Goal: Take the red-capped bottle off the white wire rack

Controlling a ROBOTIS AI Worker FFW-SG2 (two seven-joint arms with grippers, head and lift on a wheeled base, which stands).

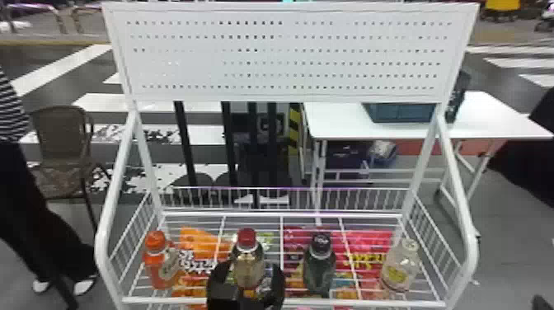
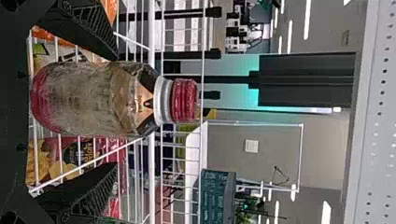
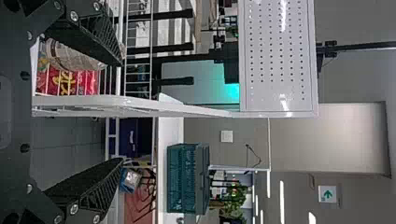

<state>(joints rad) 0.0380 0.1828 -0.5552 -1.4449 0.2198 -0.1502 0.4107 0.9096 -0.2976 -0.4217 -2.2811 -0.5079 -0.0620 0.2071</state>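
While the left hand hangs over the front of the white wire rack, its two flat black fingers stand well apart, open around the red-capped bottle, a clear plastic one with a white collar under the cap. In the left wrist view the bottle is upright between the fingers, one of them just beside its side and the other apart from it; whether the nearer one touches, I cannot tell. The right hand is open too, its fingers spread wide and nothing held between them, with part of the rack's tubular white side frame showing in the gap. Along the same wire shelf stand the other bottles: to the left an orange-capped bottle of orange drink, to the right a dark bottle with a black cap, then a clear bottle with a yellow label. Beneath the wires lie bright orange and red snack bags. Above the rack's back rises a white perforated board. Farther off, a white table carries a dark teal plastic crate on the right, and a brown chair stands at the left.
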